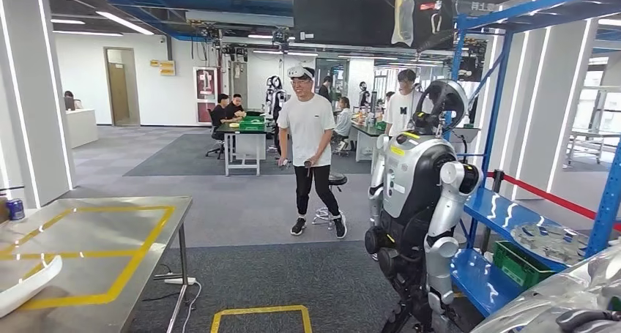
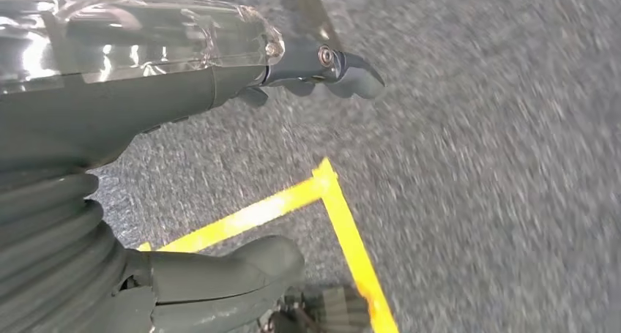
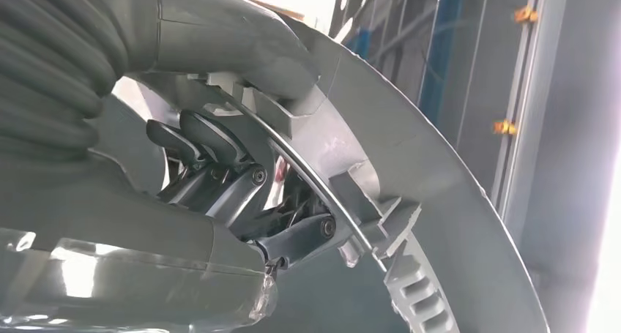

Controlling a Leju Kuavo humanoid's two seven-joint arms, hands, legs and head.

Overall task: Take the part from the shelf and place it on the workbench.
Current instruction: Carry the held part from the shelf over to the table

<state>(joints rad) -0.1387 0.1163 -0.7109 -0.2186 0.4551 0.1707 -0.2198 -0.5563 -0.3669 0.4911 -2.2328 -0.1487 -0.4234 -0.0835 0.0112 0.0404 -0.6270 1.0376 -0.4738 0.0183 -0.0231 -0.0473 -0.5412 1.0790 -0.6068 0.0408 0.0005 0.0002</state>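
Part (image 3: 439,201), one grey piece, gripped by right hand (image 3: 242,179).

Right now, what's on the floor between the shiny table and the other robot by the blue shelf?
In the head view, grey carpet with a yellow tape rectangle lies between the table and the other robot; a white cable trails beside the table's leg.

One workbench (image 1: 110,234), one blue shelf (image 1: 512,216), one second robot (image 1: 417,201), one can (image 1: 15,209).
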